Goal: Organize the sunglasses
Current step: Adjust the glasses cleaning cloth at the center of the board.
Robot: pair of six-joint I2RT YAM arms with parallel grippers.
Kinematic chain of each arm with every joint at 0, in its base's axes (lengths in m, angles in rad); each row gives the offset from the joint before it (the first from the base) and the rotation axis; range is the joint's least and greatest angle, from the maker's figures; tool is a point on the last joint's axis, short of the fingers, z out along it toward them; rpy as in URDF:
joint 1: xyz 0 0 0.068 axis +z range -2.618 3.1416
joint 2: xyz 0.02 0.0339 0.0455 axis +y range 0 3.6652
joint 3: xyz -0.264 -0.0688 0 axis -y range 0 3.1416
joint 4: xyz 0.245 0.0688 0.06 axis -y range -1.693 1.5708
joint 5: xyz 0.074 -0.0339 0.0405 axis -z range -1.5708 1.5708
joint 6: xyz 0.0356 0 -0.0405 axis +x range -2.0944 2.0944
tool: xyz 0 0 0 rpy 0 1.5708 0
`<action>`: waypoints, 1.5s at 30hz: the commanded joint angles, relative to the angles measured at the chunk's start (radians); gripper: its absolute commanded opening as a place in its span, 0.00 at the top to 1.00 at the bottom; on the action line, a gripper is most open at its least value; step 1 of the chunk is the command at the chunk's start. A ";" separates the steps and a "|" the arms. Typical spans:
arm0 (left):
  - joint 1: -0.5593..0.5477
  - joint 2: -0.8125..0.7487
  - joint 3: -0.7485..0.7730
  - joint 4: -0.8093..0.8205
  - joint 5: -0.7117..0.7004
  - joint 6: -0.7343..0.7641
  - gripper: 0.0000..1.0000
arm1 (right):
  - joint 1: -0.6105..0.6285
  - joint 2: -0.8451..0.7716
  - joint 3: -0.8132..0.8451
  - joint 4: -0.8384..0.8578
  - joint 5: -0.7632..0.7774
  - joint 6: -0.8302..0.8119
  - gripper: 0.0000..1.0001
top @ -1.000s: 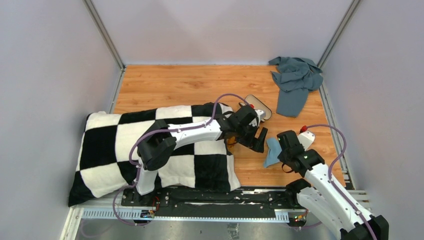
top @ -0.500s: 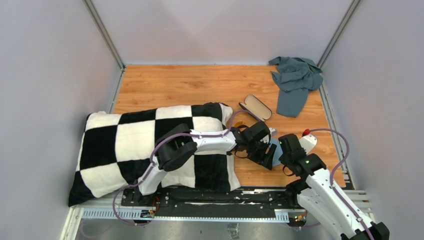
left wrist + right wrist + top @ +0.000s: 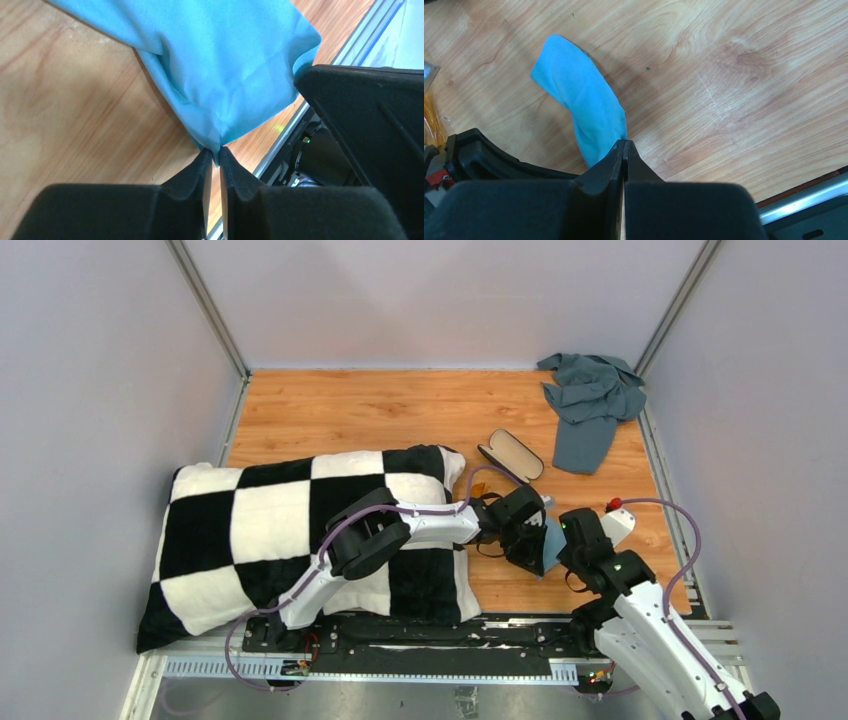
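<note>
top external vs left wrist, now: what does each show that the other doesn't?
Top external only: the checkered pillow, the open black case, the grey garment in the far right corner, and both arms in full.
Left wrist only: the left gripper close up, its jaws pinched on a corner of the blue cloth.
Both: that cloth and the wooden table.

— Where are the see-through orange sunglasses (image 3: pixel 431 120)?
— Only a sliver shows, cut off at the right wrist view's left edge.
— And the light-blue square cloth (image 3: pixel 552 538)?
— From above, the left gripper (image 3: pixel 213 154) hides most of it. One corner goes out of sight between the fingers of the right gripper (image 3: pixel 625 145).
</note>
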 commanded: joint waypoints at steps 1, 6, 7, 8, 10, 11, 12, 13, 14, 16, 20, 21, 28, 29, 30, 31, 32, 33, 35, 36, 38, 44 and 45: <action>0.018 0.022 0.034 -0.018 -0.013 -0.002 0.95 | -0.013 -0.006 -0.016 -0.003 0.011 0.023 1.00; 0.082 -0.034 0.026 -0.041 -0.027 0.047 1.00 | -0.013 0.024 -0.007 0.062 -0.016 -0.008 1.00; 0.098 -0.046 0.035 -0.062 -0.033 0.072 1.00 | -0.014 0.038 0.001 0.086 -0.026 -0.013 1.00; 0.113 -0.061 0.048 -0.086 -0.040 0.097 1.00 | -0.016 0.053 0.012 0.115 -0.036 -0.021 1.00; 0.139 -0.090 0.087 -0.147 -0.064 0.159 1.00 | -0.025 0.099 0.056 0.173 -0.057 -0.041 1.00; 0.151 -0.104 0.116 -0.185 -0.082 0.197 1.00 | -0.031 0.121 0.084 0.199 -0.063 -0.056 1.00; 0.159 -0.115 0.150 -0.232 -0.102 0.234 1.00 | -0.036 0.147 0.118 0.223 -0.068 -0.071 1.00; 0.167 -0.124 0.193 -0.296 -0.124 0.276 1.00 | -0.040 0.169 0.150 0.245 -0.072 -0.086 1.00; 0.173 -0.131 0.234 -0.341 -0.149 0.317 1.00 | -0.046 0.197 0.185 0.270 -0.078 -0.099 1.00; 0.181 -0.139 0.326 -0.433 -0.198 0.387 1.00 | -0.057 0.225 0.249 0.301 -0.089 -0.119 1.00; 0.185 -0.180 0.381 -0.496 -0.242 0.464 1.00 | -0.066 0.232 0.293 0.327 -0.111 -0.137 1.00; 0.185 -0.191 0.367 -0.497 -0.236 0.471 1.00 | -0.066 0.225 0.289 0.327 -0.119 -0.138 1.00; 0.169 -0.236 0.123 -0.457 -0.135 0.447 1.00 | -0.066 0.133 0.107 0.298 -0.258 -0.100 1.00; 0.159 -0.246 0.074 -0.440 -0.124 0.441 1.00 | -0.066 0.108 0.080 0.269 -0.280 -0.090 1.00; 0.149 -0.254 0.034 -0.428 -0.109 0.435 0.96 | -0.066 0.084 0.056 0.229 -0.289 -0.078 1.00; 0.138 -0.260 0.001 -0.422 -0.099 0.430 0.84 | -0.066 0.054 0.037 0.181 -0.294 -0.067 1.00; 0.127 -0.265 -0.019 -0.423 -0.090 0.424 0.71 | -0.066 0.020 0.017 0.144 -0.294 -0.062 1.00; 0.119 -0.274 -0.038 -0.424 -0.078 0.422 0.59 | -0.066 -0.021 -0.003 0.106 -0.291 -0.058 1.00; 0.111 -0.304 -0.061 -0.423 -0.079 0.419 0.48 | -0.066 -0.106 -0.019 0.042 -0.271 -0.061 1.00; 0.111 -0.323 -0.067 -0.426 -0.089 0.419 0.44 | -0.066 -0.147 -0.024 0.033 -0.263 -0.072 0.98; 0.111 -0.353 -0.054 -0.449 -0.132 0.429 0.41 | -0.066 -0.206 -0.030 0.029 -0.234 -0.091 0.82; 0.119 -0.397 -0.013 -0.470 -0.211 0.403 0.43 | -0.066 -0.116 -0.030 0.169 -0.330 -0.209 0.68; 0.125 -0.399 -0.017 -0.459 -0.226 0.377 0.44 | -0.066 -0.046 -0.032 0.209 -0.377 -0.229 0.67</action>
